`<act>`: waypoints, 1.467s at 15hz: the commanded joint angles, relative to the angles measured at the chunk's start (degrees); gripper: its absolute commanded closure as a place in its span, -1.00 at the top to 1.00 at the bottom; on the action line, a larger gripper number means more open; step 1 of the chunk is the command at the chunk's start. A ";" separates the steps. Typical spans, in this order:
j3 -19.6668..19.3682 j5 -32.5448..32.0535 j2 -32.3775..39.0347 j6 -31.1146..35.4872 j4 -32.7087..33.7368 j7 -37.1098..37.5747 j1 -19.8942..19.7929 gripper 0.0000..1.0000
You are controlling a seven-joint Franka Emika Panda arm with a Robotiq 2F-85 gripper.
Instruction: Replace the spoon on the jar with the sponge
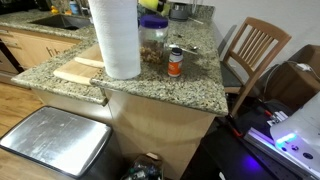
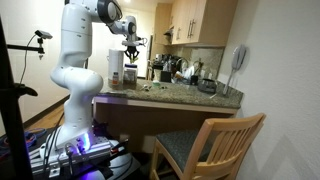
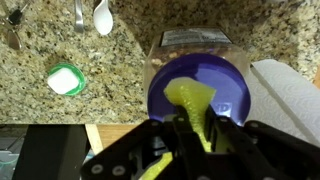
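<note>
The claw (image 3: 197, 130) clenches the evidently soft, light sponge (image 3: 190, 98) by its middle (it buckles under the squeeze) above the lidded jar (image 3: 228, 88), spoon (image 3: 102, 15) at eleven o'clock.

A white arm (image 2: 78, 50) of rounded, bulky segments — dark rings at its joints — ending in a black, angular gripper (image 3: 197, 125) with matte housing.
</note>
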 commanded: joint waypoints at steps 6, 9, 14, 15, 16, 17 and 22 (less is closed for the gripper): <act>0.90 -0.78 3.27 -12.62 6.14 2.46 -0.74 -0.91; 0.91 0.85 3.38 -12.99 6.45 1.69 -0.93 -0.91; 0.94 3.69 4.49 -12.83 5.70 1.23 -1.03 -0.91; 0.96 4.19 4.95 -12.59 5.60 1.05 -1.03 -0.91; 0.99 4.81 5.33 -12.07 5.46 0.86 -1.06 -0.91; 0.99 5.26 5.60 -11.92 5.47 0.79 -1.07 -0.91; 0.96 5.10 4.75 -11.81 5.43 1.65 -1.00 0.13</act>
